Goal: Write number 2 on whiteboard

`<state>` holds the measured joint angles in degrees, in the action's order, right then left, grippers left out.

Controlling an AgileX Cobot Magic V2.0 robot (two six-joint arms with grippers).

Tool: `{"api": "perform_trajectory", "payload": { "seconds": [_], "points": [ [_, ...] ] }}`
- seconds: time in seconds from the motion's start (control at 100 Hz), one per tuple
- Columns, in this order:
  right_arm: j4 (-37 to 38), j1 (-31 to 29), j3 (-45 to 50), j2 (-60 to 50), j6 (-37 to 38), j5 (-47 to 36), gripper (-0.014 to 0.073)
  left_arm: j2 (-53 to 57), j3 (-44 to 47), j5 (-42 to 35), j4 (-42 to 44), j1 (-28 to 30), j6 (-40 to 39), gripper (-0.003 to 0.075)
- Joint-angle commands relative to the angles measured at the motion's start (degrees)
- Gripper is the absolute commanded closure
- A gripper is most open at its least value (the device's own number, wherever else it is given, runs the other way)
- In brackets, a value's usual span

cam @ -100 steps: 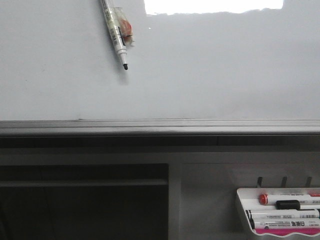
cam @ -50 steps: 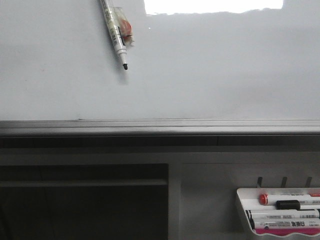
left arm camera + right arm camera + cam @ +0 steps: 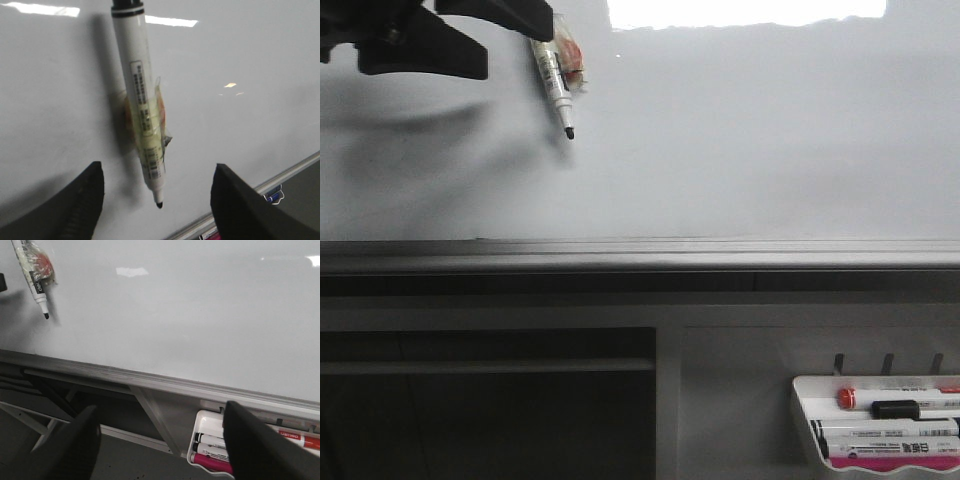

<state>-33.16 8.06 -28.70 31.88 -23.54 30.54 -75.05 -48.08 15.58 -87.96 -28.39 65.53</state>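
The whiteboard (image 3: pixel 740 130) fills the upper field above its grey ledge (image 3: pixel 640 255); its surface is bare, and no stroke of the number 2 is visible in any view. A black-tipped marker (image 3: pixel 552 75) hangs on the whiteboard's upper left area, uncapped nib pointing down and slightly rightward, fixed by a patch of clear tape (image 3: pixel 159 112) over a reddish pad, presumably so that a gripper can take it from a known, repeatable place. The left gripper (image 3: pixel 157 200) faces the whiteboard with its fingers spread wide to either side of the marker's lower end, touching nothing and holding nothing; in the front view the arm reaches in from the whiteboard's upper left corner and casts a shadow on the surface. The right gripper (image 3: pixel 160 450) hangs back from the whiteboard, below the ledge, likewise wide open and empty. Below the ledge, at right, a white tray (image 3: pixel 805 415) stores spare markers (image 3: pixel 890 430).
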Motion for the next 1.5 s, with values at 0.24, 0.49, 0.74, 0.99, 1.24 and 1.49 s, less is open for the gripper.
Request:
{"api": "perform_trajectory", "payload": {
  "seconds": [0.24, 0.49, 0.74, 0.99, 1.24, 1.49],
  "points": [
    [-1.11, -0.04, -2.13, 0.62, -0.77, -3.48, 0.0128, -6.4, -6.82, -0.05, -1.77, -0.66, 0.52, 0.0312],
    [-1.11, -0.04, -2.13, 0.62, -0.77, -3.59, 0.0128, -8.09, -6.82, -0.68, -1.67, -0.66, 0.52, 0.0642],
    [-1.49, -0.04, -2.13, 0.62, -0.77, -3.08, 0.0128, -5.52, -6.82, 2.68, 1.16, -0.66, 4.18, 0.0741],
    [-13.61, 0.05, -5.6, 5.23, -12.22, 6.34, 0.0128, 0.29, -6.82, 15.7, 24.14, -3.07, 2.07, 0.0741],
    [-25.97, 0.05, -18.06, 16.57, -25.36, 21.22, 0.0128, 0.69, -6.82, 19.78, 48.39, -11.75, -10.31, 0.0741],
    [-25.85, 1.93, -29.75, 29.61, -26.0, 34.36, 0.0128, 0.69, -6.82, 18.5, 54.72, -16.51, -13.42, 0.0741]
  ]
}}
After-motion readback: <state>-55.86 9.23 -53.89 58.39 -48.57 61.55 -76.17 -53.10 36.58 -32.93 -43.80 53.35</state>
